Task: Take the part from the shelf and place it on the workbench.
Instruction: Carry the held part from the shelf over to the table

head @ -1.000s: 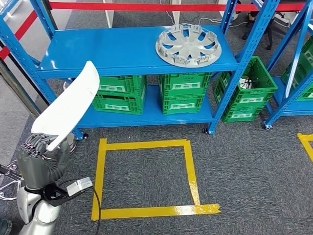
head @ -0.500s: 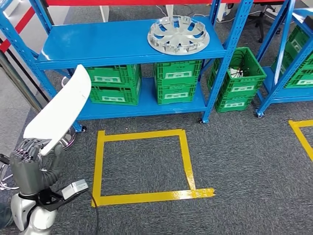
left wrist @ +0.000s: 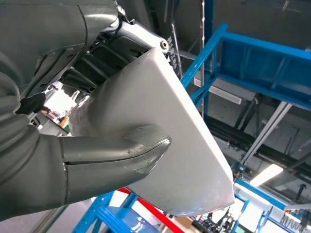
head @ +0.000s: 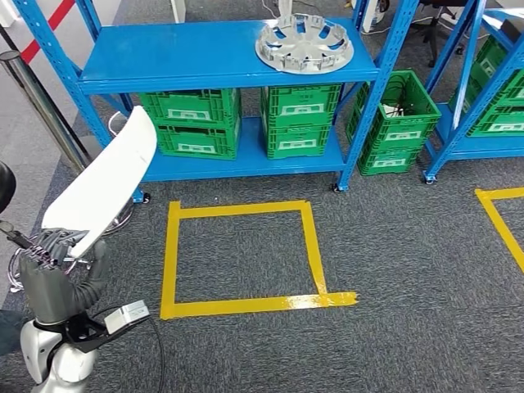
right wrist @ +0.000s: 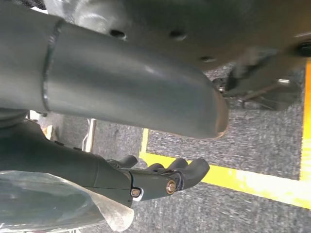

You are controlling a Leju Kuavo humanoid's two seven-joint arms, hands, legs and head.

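left robot hand [head: 52, 274] low at the left edge of the head view, fingers and thumb clamped on the lower end of the white part [head: 101, 187]. part is a long curved white panel, tilted up and away from the hand, upper end toward the blue shelf [head: 204, 57]. in the left wrist view the thumb [left wrist: 117, 153] presses across the panel's face [left wrist: 172, 145], darker fingers behind it. part is off the shelf, held in the air over the grey carpet [head: 401, 270].

yellow tape square [head: 244, 258] on the floor in front of the shelf. green crates [head: 191, 123] on the lower shelf level, grey wheel cover [head: 304, 42] on the top level, right side. another green crate [head: 395, 123] on the floor past the shelf post.

right robot hand [right wrist: 161, 182] in the right wrist view: hangs over carpet and yellow tape, fingers held out, only slightly bent, holding nothing.
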